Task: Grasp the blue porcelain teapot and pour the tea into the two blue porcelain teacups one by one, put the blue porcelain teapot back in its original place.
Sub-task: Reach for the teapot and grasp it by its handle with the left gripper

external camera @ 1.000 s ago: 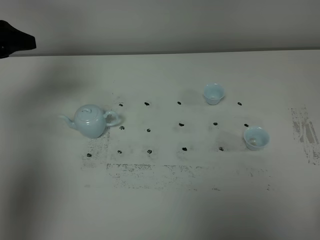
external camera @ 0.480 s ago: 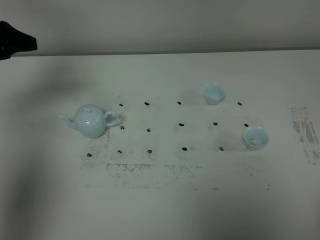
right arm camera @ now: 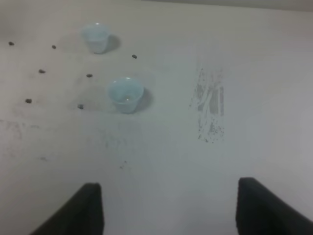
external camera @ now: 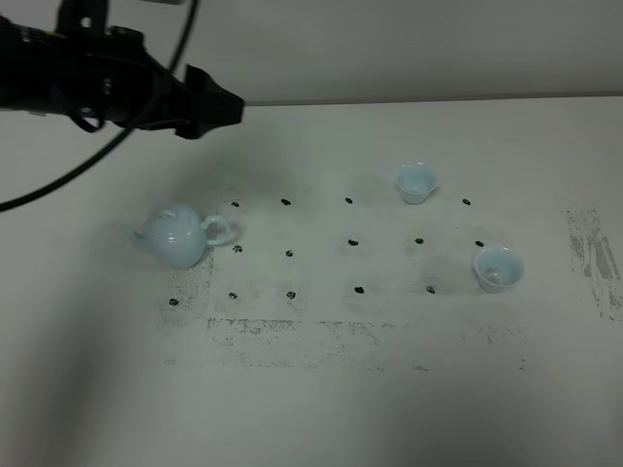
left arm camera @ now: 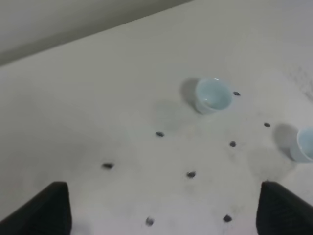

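The left fingers (left arm camera: pixel 44 210) are spread wide and empty. The blue porcelain teapot (external camera: pixel 178 236) stands ungrasped on the tabletop (external camera: pixel 321 409), well clear of them. 2 teacups, 1 farther (external camera: pixel 416 182) from and 1 nearer (external camera: pixel 499 269) to the right fingers (right arm camera: pixel 88 205), wait. Those fingers are also wide and hold nothing. By my judgement the grasp, both pours and the return are all left to do.
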Motion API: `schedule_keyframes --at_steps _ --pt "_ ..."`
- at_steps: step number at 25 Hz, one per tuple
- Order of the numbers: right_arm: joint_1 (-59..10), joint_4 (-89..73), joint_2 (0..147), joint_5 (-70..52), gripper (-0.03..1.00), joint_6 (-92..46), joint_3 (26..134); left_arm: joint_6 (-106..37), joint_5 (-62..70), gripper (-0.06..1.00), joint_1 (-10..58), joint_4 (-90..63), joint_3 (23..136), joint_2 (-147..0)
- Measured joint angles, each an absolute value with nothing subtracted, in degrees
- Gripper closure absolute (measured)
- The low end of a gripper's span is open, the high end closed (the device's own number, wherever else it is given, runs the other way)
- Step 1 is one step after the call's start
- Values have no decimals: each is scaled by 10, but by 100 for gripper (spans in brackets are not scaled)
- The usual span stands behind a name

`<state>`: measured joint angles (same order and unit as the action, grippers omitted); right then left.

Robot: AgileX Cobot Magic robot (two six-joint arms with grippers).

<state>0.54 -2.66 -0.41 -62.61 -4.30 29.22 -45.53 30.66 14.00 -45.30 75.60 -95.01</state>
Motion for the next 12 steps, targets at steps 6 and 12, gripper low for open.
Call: schedule_keyframes --at_steps 6,12 --pt "5 -27 -4 -626 37 -43 292 -332 263 23 244 -250 774 -953" --pt "5 -26 -4 -626 37 -43 292 -183 329 25 256 -40 821 -1011"
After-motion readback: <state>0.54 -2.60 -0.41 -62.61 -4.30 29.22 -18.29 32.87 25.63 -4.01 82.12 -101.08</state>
